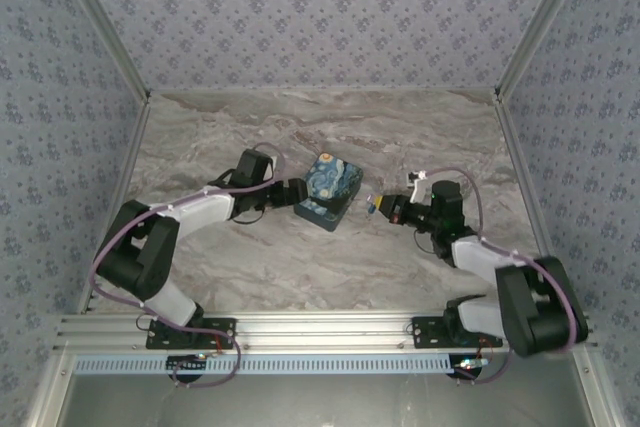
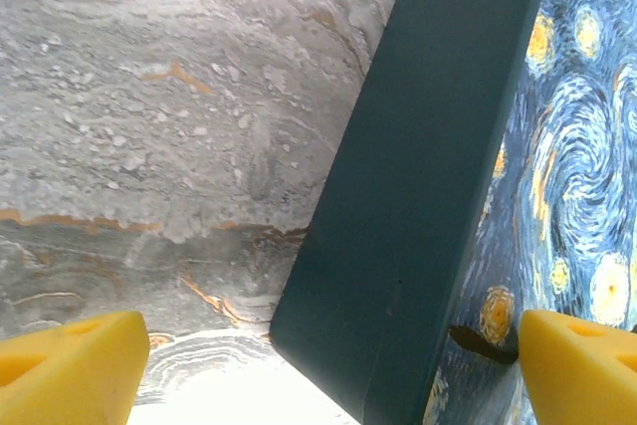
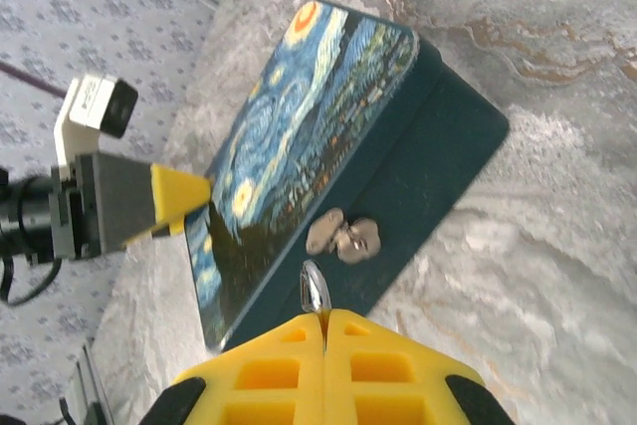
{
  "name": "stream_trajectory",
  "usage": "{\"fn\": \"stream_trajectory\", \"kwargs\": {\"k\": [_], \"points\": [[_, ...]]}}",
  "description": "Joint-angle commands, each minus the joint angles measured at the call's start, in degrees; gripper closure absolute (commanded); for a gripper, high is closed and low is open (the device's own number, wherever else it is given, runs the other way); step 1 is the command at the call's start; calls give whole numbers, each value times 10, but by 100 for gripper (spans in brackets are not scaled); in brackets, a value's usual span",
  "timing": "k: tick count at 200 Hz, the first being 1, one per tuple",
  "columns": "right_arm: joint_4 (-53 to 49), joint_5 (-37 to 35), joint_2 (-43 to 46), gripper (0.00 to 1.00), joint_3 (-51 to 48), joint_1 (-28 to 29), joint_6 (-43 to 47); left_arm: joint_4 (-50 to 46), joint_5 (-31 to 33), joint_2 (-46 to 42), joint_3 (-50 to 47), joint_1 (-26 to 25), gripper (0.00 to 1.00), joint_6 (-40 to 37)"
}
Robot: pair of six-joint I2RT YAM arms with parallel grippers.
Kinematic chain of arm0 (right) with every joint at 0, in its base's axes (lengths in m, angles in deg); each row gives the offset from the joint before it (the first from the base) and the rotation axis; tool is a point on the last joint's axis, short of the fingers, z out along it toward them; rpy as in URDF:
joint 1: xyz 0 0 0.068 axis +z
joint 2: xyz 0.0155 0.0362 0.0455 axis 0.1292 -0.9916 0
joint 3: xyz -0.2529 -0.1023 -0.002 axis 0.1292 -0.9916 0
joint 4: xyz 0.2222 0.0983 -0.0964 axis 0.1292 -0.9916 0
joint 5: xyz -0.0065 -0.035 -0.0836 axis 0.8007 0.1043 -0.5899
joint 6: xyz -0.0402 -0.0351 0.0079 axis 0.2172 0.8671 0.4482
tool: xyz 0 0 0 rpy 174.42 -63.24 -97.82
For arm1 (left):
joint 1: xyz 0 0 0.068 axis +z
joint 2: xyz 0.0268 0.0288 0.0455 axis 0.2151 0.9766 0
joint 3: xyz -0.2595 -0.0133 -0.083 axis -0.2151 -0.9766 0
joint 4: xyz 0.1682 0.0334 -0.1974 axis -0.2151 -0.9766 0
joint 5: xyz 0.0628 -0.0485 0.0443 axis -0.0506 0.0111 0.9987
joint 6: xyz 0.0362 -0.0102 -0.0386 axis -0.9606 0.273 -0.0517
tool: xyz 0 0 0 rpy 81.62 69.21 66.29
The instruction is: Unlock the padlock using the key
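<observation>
My right gripper (image 3: 323,318) is shut on the padlock (image 3: 316,289). Its silvery shackle sticks out toward the dark side of the blue-and-yellow painting-print box (image 3: 309,126). The shackle stands just short of a silvery clasp (image 3: 343,236) on that side. The blue-bodied padlock shows at the right gripper's fingertips in the top view. In the top view the right gripper (image 1: 378,207) sits right of the box (image 1: 330,187). My left gripper (image 1: 298,194) is at the box's left end. It is open, with one yellow fingertip (image 2: 582,365) over the lid and the other fingertip (image 2: 70,365) above bare table.
The box lies mid-table on the marble-patterned surface (image 1: 300,257). Wallpapered walls (image 1: 300,7) enclose the back and both sides. An aluminium rail (image 1: 320,327) with the arm bases runs along the near edge.
</observation>
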Motion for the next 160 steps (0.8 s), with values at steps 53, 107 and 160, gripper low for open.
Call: {"fn": "stream_trajectory", "kwargs": {"k": [53, 107, 160], "points": [[-420, -24, 179, 100, 55, 15, 94, -40, 18, 8, 35, 20, 1, -44], [-536, -80, 183, 100, 76, 51, 105, -16, 59, -95, 26, 21, 0, -42], [-518, -118, 110, 100, 75, 77, 100, -56, 59, -144, 29, 21, 0, -59]]}}
